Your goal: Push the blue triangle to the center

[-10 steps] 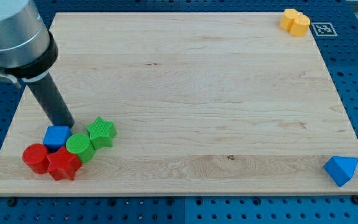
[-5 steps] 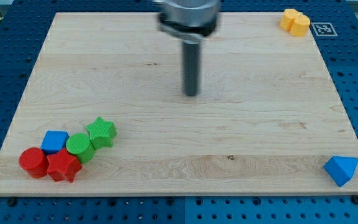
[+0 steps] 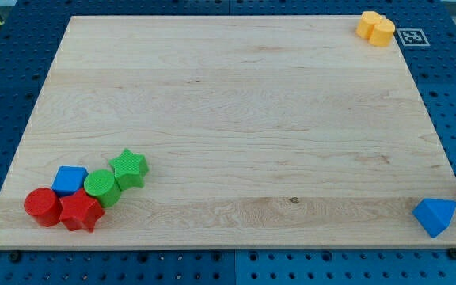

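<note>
no readable text, coded marker tag [image 3: 412, 36] at board's top-right corner

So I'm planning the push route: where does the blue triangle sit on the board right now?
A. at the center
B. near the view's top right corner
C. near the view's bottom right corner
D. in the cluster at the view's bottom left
C: the blue triangle lies alone by the board's bottom right corner; my tip just shows at the view's right edge.
</note>
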